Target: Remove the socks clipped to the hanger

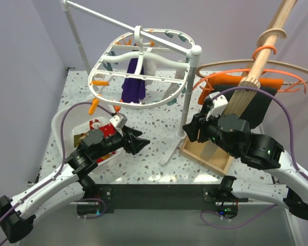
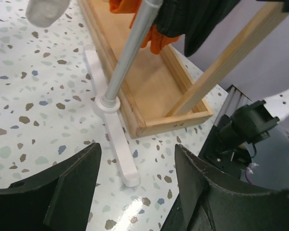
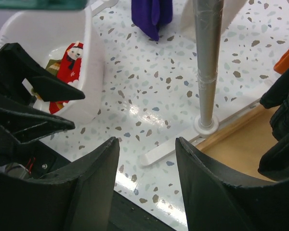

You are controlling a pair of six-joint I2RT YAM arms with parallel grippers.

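The white oval hanger (image 1: 143,66) with orange and teal clips hangs from the rack's bar at the back. A dark purple sock (image 1: 133,86) hangs clipped under it, with a white sock (image 1: 153,72) beside it. The purple sock also shows in the right wrist view (image 3: 151,14), and the white sock's toe shows in the left wrist view (image 2: 45,10). A red Christmas sock (image 1: 100,125) lies in the white bin (image 1: 66,128). My left gripper (image 1: 141,144) is open and empty, raised beside the bin. My right gripper (image 1: 187,130) is open and empty near the rack's pole.
The rack's grey pole (image 1: 187,97) and white foot (image 2: 120,149) stand between the grippers. A wooden tray (image 1: 208,154) holds a slanted wooden pole (image 1: 256,61) with orange hangers (image 1: 277,82) and black cloth (image 1: 259,105). Purple walls close in the left and back.
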